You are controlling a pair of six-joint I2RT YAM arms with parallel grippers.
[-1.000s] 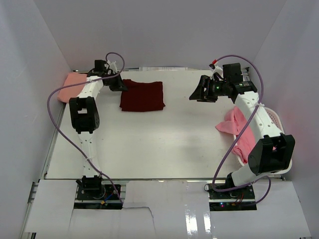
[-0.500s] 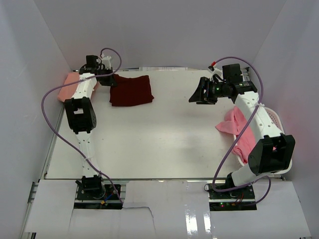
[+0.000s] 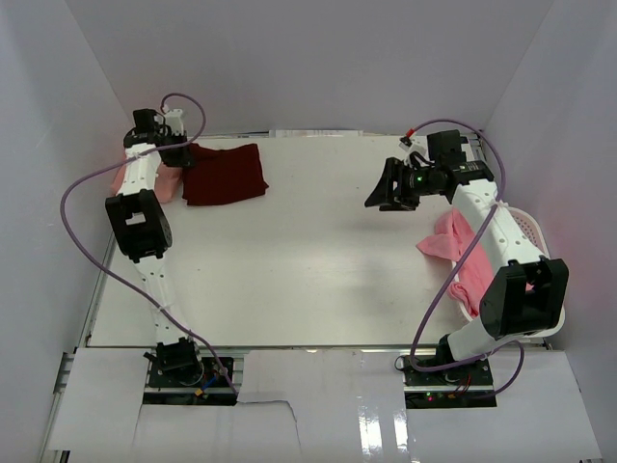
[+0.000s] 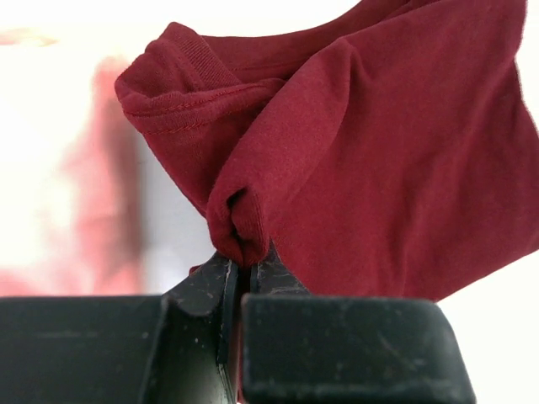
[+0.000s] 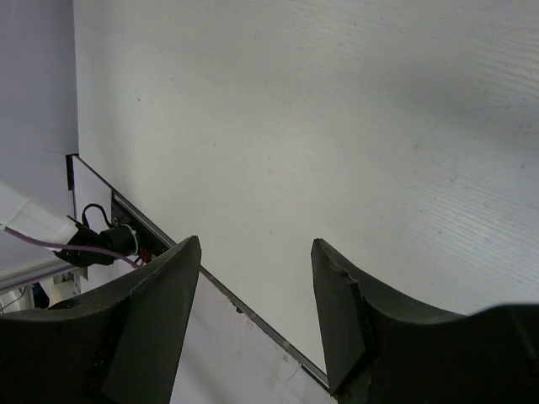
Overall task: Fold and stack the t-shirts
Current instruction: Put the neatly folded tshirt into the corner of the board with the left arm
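The dark maroon t-shirt (image 3: 227,174) lies folded into a rough rectangle on the far left part of the white tabletop (image 3: 308,270), its long side running left to right. The left end effector (image 3: 179,154) sits at the shirt's far left corner. In the left wrist view this end effector (image 4: 244,268) is clamped on a bunched fold of the maroon t-shirt (image 4: 379,151), with the fingers pressed together and a ribbed, stitched hem showing just above the pinch. The gripped corner is drawn up into a small peak while the rest of the cloth spreads away to the right.

A salmon t-shirt (image 3: 120,179) lies in the far left corner of the tabletop, mostly behind the left arm. Its right edge is just beside the maroon shirt's left edge, and whether the two overlap cannot be told. In the left wrist view it is only a pink blur (image 4: 109,168).

The right end effector (image 3: 378,197) hangs above the far right part of the tabletop, well apart from every shirt. In the right wrist view it (image 5: 254,246) is spread wide with nothing between the fingers, only bare tabletop (image 5: 337,126) below.

Brighter pink t-shirts (image 3: 461,253) spill over the left rim of a white mesh basket (image 3: 532,231) at the right edge, partly under the right arm.
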